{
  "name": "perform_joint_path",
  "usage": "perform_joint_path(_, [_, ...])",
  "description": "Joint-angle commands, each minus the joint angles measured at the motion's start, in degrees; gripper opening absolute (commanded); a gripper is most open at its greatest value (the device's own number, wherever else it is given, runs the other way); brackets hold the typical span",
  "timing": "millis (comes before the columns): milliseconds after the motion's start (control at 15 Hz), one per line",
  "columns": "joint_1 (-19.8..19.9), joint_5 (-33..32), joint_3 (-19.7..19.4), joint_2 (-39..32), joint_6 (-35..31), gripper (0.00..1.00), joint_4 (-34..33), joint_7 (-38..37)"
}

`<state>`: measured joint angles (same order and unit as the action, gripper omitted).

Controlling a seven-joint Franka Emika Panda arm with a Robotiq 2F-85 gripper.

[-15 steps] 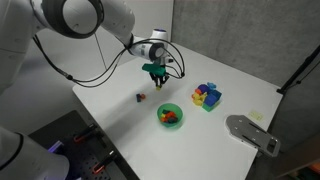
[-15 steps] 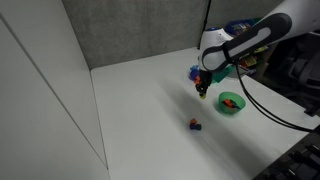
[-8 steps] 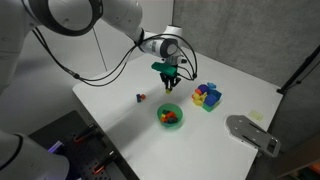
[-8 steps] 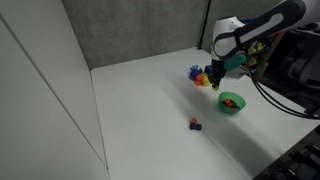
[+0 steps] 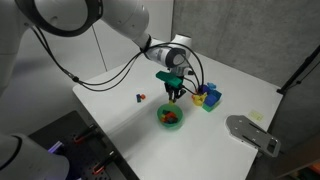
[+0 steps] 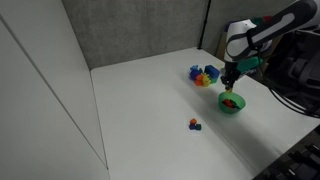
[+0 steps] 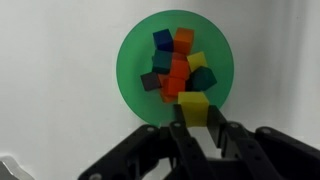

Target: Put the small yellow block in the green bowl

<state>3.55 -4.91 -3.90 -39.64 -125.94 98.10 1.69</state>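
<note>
My gripper (image 7: pixel 194 118) is shut on the small yellow block (image 7: pixel 194 107), which sits between the two black fingers. In the wrist view the green bowl (image 7: pixel 134 55) lies directly below, holding several small coloured cubes. In both exterior views the gripper (image 5: pixel 173 93) (image 6: pixel 232 85) hangs just above the green bowl (image 5: pixel 170 116) (image 6: pixel 232 103). The block is just a small yellow patch in the exterior views.
A cluster of blue, green and yellow blocks (image 5: pixel 207 96) (image 6: pixel 201 75) stands beside the bowl. A few tiny blocks lie together apart on the white table (image 5: pixel 120 110). A grey metal fixture (image 5: pixel 252 133) sits near a table edge.
The arm has carried the gripper with the yellow block from the open table toward the bowl, and it now hangs over the bowl. The other blocks have not moved.
</note>
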Motion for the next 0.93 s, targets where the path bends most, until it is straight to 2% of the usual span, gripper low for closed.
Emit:
perform_joint_path(0, [1.6,1.5,0.1,2.1,-2.5,0.11,5.1,0.0])
perform_joint_path(867, [2.0,1.0,0.1,0.5,-18.4,0.1,15.3,1.1])
